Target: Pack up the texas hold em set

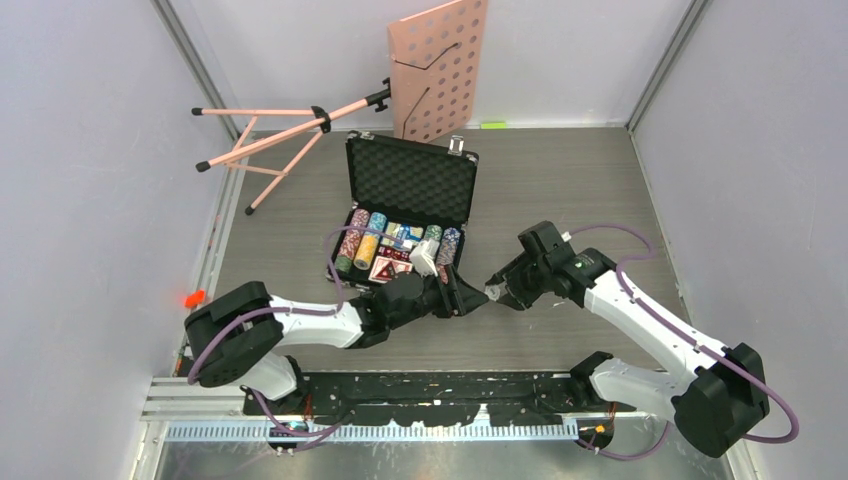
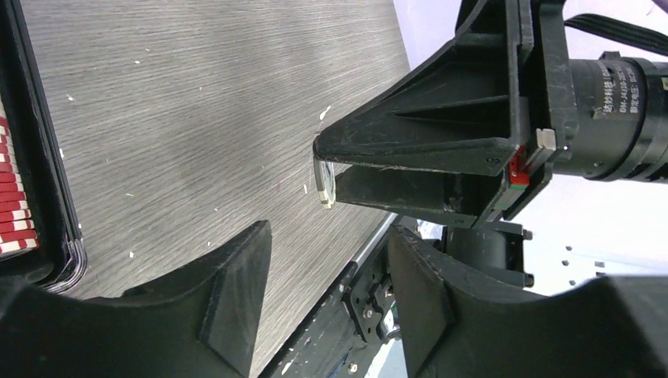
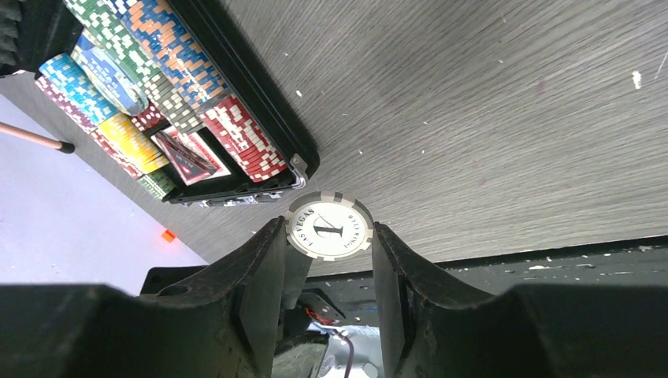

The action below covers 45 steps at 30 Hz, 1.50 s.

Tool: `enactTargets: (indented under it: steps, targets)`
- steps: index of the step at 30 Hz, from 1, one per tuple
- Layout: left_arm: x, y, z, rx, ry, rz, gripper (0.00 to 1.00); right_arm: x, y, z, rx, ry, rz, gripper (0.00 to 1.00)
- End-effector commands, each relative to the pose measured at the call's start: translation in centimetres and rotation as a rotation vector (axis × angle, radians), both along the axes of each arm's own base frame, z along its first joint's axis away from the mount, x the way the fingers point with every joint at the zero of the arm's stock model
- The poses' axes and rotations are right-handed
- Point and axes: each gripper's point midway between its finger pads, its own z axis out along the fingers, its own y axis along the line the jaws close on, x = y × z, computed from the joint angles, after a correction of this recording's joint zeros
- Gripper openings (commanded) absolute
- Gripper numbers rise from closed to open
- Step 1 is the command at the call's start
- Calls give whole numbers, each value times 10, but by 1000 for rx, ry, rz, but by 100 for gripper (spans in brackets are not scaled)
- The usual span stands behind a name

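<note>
the right gripper point(image 1: 494, 289) was part-closed on a white poker chip point(image 3: 329, 228), pinching it by its edges over the table point(image 1: 560, 190). the left gripper point(image 2: 329, 236) faced it, jaws apart and empty, just short of the chip. the open case point(image 1: 410, 180) lay just beyond, with striped chip stacks point(image 1: 368, 240) inside.

Two arms, white shells on black joints

The left arm point(image 1: 310, 322) and right arm point(image 1: 650, 325) both have white link covers, black motor housings and a purple cable point(image 1: 196, 345) looping alongside. The left fingers point(image 2: 228, 291) are thick matte-black wedges. The right fingers point(image 2: 410, 142) show triangular ribbed bracing, and just behind them are a small red part point(image 2: 516, 169) and a black cylindrical motor point(image 2: 614, 118) with white lettering.
</note>
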Motion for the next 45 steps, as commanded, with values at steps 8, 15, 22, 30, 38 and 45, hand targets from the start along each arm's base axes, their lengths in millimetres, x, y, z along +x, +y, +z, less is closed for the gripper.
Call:
enactTargets:
  steps: [8,15,22,30,38,45]
  targets:
    - [17,-8,23,-130,27,41,50,8,18,26,81,-68,-8,33]
    - [19,-13,16,-125,52,29,44,7,22,28,87,-73,1,33]
    - [22,-17,12,-128,62,17,23,6,28,30,105,-75,13,33]
    - [24,6,4,-4,-7,-10,0,8,19,31,64,-115,4,89]
    - [18,88,-4,438,-106,12,0,17,-37,40,-215,-232,-12,94]
    - [9,119,-3,529,-162,3,29,37,-42,6,-453,-105,123,91]
